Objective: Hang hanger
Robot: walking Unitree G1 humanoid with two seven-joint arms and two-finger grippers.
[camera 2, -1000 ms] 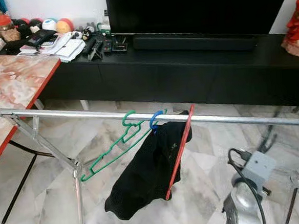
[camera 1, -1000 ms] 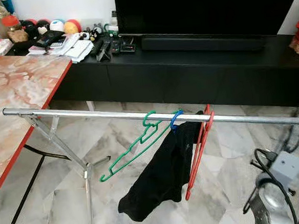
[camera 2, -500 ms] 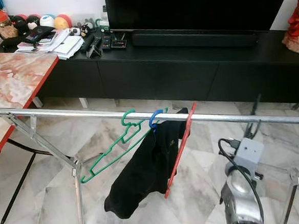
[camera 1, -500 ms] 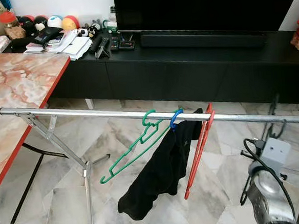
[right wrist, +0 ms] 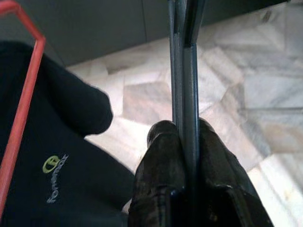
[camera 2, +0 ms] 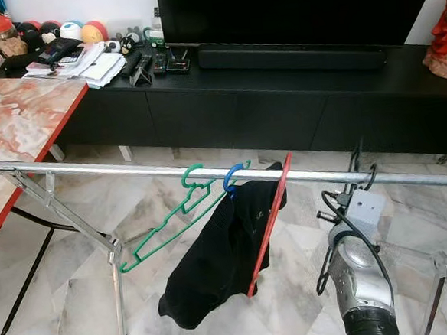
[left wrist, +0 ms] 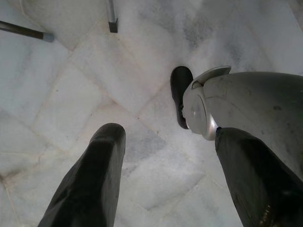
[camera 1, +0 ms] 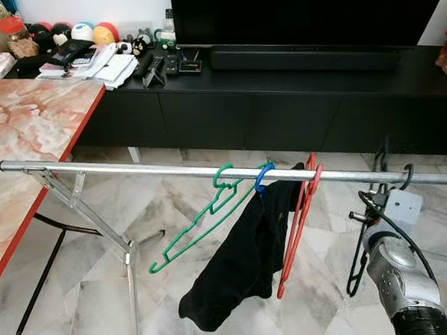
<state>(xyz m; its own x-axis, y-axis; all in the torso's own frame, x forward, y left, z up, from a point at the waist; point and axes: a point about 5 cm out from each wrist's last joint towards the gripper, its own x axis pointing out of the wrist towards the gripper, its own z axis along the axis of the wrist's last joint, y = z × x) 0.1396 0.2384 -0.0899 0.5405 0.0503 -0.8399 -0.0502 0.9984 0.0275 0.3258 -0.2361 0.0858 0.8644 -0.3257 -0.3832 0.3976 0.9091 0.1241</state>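
Note:
My right gripper (camera 1: 384,193) is raised at the lower right and shut on a thin black wire hanger (camera 1: 359,269). In the right wrist view its fingers (right wrist: 161,165) clamp the hanger's bar (right wrist: 185,94). The hanger's hook (camera 1: 405,175) reaches the silver rail (camera 1: 132,171), to the right of the red hanger (camera 1: 300,216); I cannot tell if it rests on the rail. A green hanger (camera 1: 204,222) and a blue-hooked hanger carrying a black garment (camera 1: 245,258) also hang there. My left gripper (left wrist: 165,156) hangs open above the marble floor.
A marble-topped table with a red edge (camera 1: 22,143) stands at the left. The rack's folding leg (camera 1: 131,296) is under the rail's left end. Behind the rail runs a long black TV cabinet (camera 1: 281,110) with clutter (camera 1: 109,64) on its left part.
My right arm has reached forward, bringing the black hanger's hook up to the rail. The hangers on the rail have stayed put.

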